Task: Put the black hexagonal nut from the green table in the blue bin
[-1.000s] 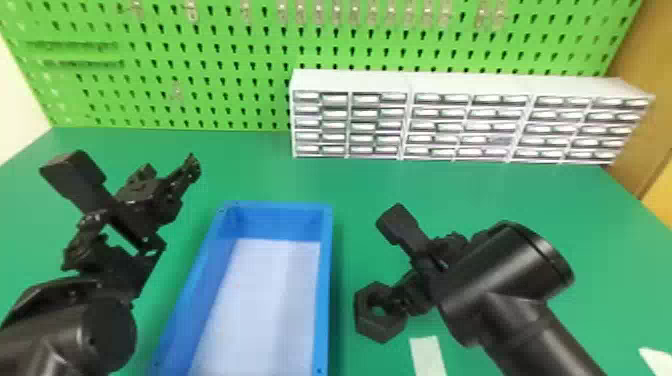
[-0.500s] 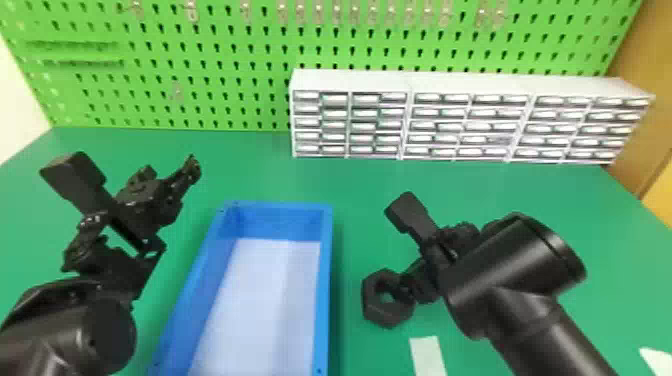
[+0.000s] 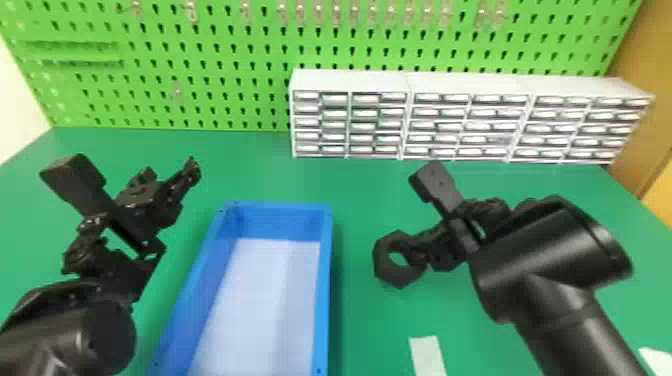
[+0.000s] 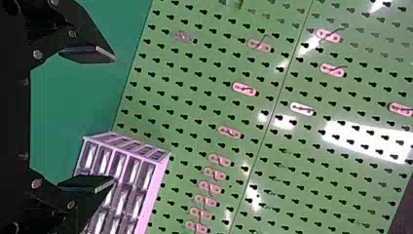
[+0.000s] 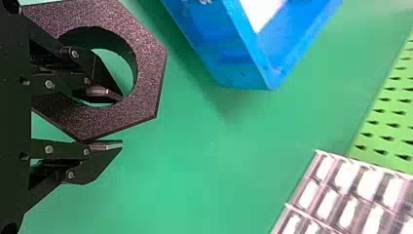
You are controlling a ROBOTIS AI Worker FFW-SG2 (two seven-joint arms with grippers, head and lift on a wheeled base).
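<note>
Right gripper was seen right of centre in the head view, the black hexagonal nut held at its tips; the blue bin was seen at lower centre, the left gripper at centre left. At the left wrist view's left edge, the fingers were spread wide. In the right wrist view's upper left, the nut was pinched, one finger through its hole.

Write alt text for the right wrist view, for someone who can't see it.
The right hand grips the black hexagonal nut by one side, one finger through its hole and the other outside. Beyond it are a corner of the blue bin, the green table, white drawer units and a green pegboard.
</note>
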